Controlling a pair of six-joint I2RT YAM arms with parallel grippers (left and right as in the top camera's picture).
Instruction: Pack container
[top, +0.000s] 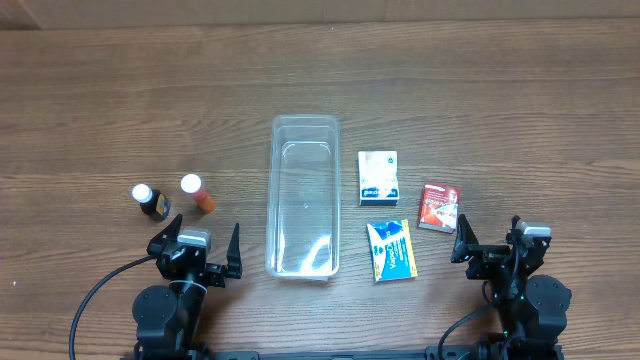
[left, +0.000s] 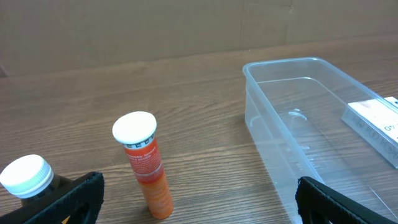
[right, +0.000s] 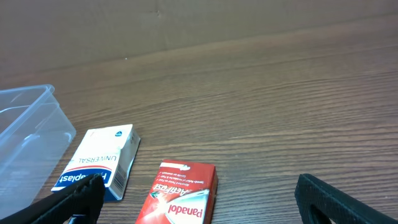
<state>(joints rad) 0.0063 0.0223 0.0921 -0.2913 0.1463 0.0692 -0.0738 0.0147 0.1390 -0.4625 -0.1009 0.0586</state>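
The clear plastic container (top: 303, 195) stands empty in the middle of the table; it also shows in the left wrist view (left: 298, 124) and at the left edge of the right wrist view (right: 25, 130). My left gripper (top: 200, 250) is open and empty, near the front edge, left of the container. An orange tube with a white cap (left: 146, 162) stands between its fingers' line of sight, and a dark bottle with a white cap (left: 25, 177) is at its left. My right gripper (top: 495, 245) is open and empty, just right of a red Panadol box (right: 180, 196).
A white and blue box (top: 378, 177) lies right of the container, and a blue and yellow box (top: 390, 250) lies in front of it. The red box (top: 438, 206) is farther right. The tube (top: 197, 192) and bottle (top: 151, 201) stand left of the container.
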